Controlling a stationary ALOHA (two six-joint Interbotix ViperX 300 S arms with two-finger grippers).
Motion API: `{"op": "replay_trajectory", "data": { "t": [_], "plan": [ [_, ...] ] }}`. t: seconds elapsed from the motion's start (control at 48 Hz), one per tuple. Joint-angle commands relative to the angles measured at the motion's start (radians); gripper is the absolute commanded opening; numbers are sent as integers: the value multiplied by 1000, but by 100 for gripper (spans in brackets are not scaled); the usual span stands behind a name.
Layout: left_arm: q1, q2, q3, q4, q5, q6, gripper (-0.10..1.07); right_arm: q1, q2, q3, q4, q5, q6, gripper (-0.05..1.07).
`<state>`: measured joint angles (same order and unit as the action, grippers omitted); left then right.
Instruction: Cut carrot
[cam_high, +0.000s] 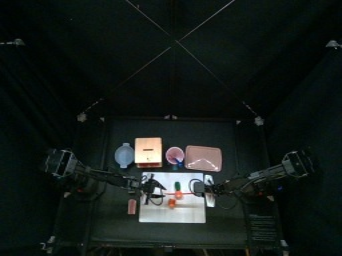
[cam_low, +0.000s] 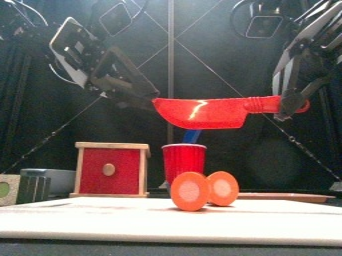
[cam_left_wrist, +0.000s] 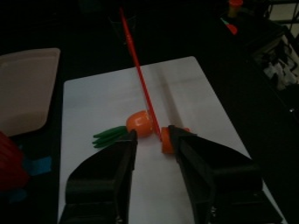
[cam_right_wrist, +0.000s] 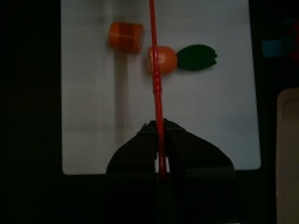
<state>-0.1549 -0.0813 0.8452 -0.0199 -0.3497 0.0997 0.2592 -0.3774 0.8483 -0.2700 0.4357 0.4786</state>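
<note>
Dim pen, one bright patch on the bench

From my seat the curtains swallow nearly all light; only the white mat glows, almost washed out in the top view. In the front view the orange carrot pieces and red cup are well lit against black. Both wrist views are murky and soft: my left gripper is a dark, blurred mass, and the right gripper reads as a silhouette.

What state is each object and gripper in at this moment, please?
carrot: cut into two pieces, lying apart on the white board.
toy knife: held level above the carrot.
right gripper: shut on the knife's handle.
left gripper: open, holding nothing.
red cup: upright.
</note>
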Motion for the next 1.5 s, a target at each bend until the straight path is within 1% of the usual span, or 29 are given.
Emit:
{"op": "replay_trajectory", "data": {
  "t": [0.0, 0.104, 0.188, 0.292, 0.354, 0.438, 0.5, 0.562, 0.604, 0.667, 0.708, 0.812, 0.875, 0.958, 1.083, 1.25, 1.312, 1.479],
  "plan": [
    [3, -18, -9, -5, -32, 2, 80, -3, -37, -17, 2, 20, 2, 25],
    [0, -28, 5, -5, -72, 2, 80, -3, -67, -15, 15, 69, 5, 25],
    [-2, -35, 20, -6, -109, 2, 80, -6, -101, -12, 51, 126, 12, 25],
    [0, -46, 43, -12, -160, 2, 80, -18, -147, -12, 121, 225, 80, 25],
    [3, -46, 57, -23, -189, 3, 80, -28, -173, -11, 152, 298, 163, 25],
    [3, -41, 69, -32, -222, 5, 80, -41, -206, -3, 186, 402, 333, 26],
    [3, -32, 72, -32, -238, 6, 80, -41, -222, 14, 190, 443, 462, 26],
    [5, -26, 74, -32, -244, 6, 80, -41, -238, 35, 193, 454, 601, 26],
    [3, -21, 74, -32, -247, 6, 80, -41, -250, 61, 193, 449, 707, 26],
    [3, -17, 72, -32, -249, 6, 80, -40, -262, 92, 195, 430, 813, 26],
    [3, -15, 72, -32, -249, 6, 80, -32, -270, 114, 195, 397, 871, 26],
    [3, -14, 75, -31, -249, 8, 80, -11, -287, 161, 209, 288, 979, 26],
    [6, -15, 78, -31, -250, 9, 80, -8, -295, 187, 224, 204, 1032, 26],
    [8, -15, 81, -29, -250, 9, 80, -8, -293, 219, 235, 121, 1103, 26],
    [2, -25, 81, -14, -250, 9, 80, -9, -267, 276, 235, 49, 1235, 32],
    [3, -26, 86, 6, -249, 8, 80, 12, -249, 295, 235, -15, 1318, 48],
    [5, -28, 89, 8, -249, 9, 80, 15, -241, 293, 241, -37, 1321, 55],
    [5, -28, 92, 21, -249, 8, 80, 15, -190, 276, 239, -75, 1319, 68]
  ]
}}
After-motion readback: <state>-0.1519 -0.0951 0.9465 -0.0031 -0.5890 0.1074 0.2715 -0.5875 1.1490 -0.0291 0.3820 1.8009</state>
